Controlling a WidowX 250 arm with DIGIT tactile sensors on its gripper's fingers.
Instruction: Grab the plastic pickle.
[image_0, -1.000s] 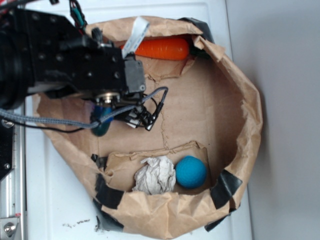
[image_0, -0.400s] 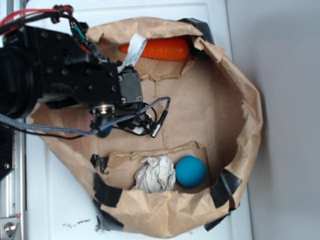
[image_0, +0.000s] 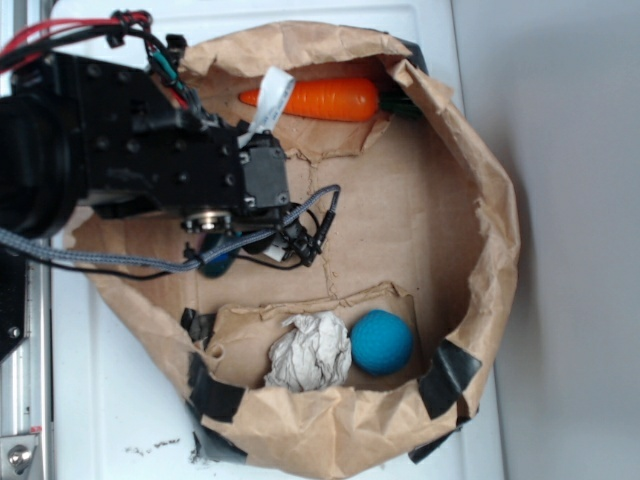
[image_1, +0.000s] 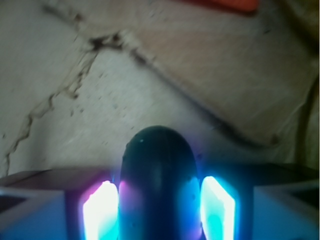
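The end effector is clamped on the smooth dark green plastic pickle, which sits between its glowing pads. That rounded, slick body could squirt out forward when lifted.

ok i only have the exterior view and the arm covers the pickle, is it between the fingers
Observer: Yes. In the wrist view the plastic pickle sits between the two lit fingers of the gripper, one pad on each side.
Operator: any gap left at the pads
Observer: None visible in the wrist view; both pads sit against the pickle's sides, so it looks clamped.
Operator: which way does it point
Observer: Its rounded end sticks out past the fingertips, over the brown paper. An orange edge of the carrot shows at the top of that frame.
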